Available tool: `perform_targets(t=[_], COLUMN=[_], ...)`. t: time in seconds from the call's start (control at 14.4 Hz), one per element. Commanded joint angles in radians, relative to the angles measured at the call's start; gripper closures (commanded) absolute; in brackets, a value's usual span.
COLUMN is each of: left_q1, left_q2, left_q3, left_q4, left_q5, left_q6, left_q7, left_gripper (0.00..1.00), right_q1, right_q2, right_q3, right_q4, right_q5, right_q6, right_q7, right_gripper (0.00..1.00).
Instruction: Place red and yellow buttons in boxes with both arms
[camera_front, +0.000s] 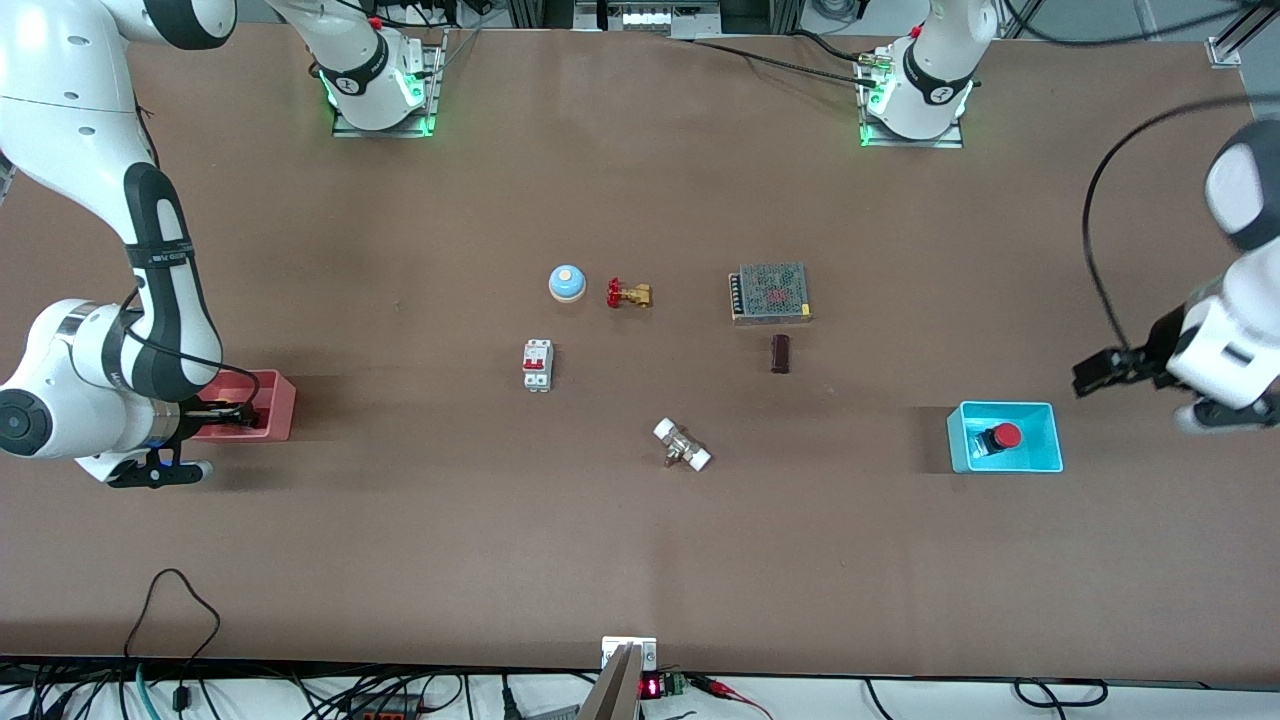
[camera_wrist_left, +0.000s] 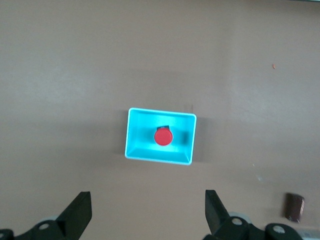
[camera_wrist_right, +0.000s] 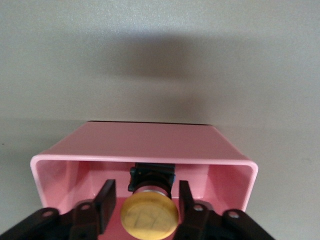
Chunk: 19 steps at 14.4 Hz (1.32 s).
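Observation:
The red button (camera_front: 1004, 436) stands in the cyan box (camera_front: 1040, 415) toward the left arm's end of the table; the left wrist view shows it (camera_wrist_left: 162, 136) in that box (camera_wrist_left: 136, 135). My left gripper (camera_front: 1087, 374) is open and empty in the air beside the cyan box, with its own view showing the box ahead of the fingers. The yellow button (camera_wrist_right: 149, 212) lies in the pink box (camera_wrist_right: 150, 142). My right gripper (camera_wrist_right: 145, 192) is down in that box, fingers on either side of the button with small gaps. The front view shows this gripper (camera_front: 225, 410) at the pink box (camera_front: 275, 400).
In the middle of the table lie a blue bell (camera_front: 567, 283), a brass valve with a red handwheel (camera_front: 629, 294), a white breaker (camera_front: 538, 365), a mesh-topped power supply (camera_front: 769, 293), a dark brown block (camera_front: 780, 353) and a white-ended fitting (camera_front: 682, 445).

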Motion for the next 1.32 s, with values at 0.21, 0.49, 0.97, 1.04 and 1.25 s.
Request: perform_targets(t=[0.21,0.49,0.97,1.04,1.25], left_q1=[0.011,0.011,0.008,0.010,0.008], left_q2=[-0.162,-0.218,-0.251,-0.251,-0.251], left_q3=[-0.019,-0.019,-0.019,-0.019,-0.019], left_q4=[-0.031,-0.030,-0.033,-0.033,-0.035], left_q5=[-0.042,-0.051,-0.051,-0.051,-0.053], left_q6=[-0.146,-0.196,-0.209,-0.209,-0.209], left_q7=[0.060,0.061,0.058,0.058,0.058], left_gripper=[0.00,0.00,0.00,0.00,0.00], right_q1=[-0.013,-0.010,0.039,0.046,0.051], right_q2=[-0.060,-0.169,-0.416,-0.442,-0.519], right_q3=[0.023,0.017,0.024,0.024,0.023], right_q4=[0.006,0.041,0.076,0.076,0.070], right_q5=[0.019,0.108,0.099,0.099,0.096], right_q6=[-0.042,-0.204,-0.376,-0.399,-0.451], right_q7=[-0.007,-0.007,0.024,0.041,0.094], right_gripper=[0.00,0.00,0.00,0.00,0.00])
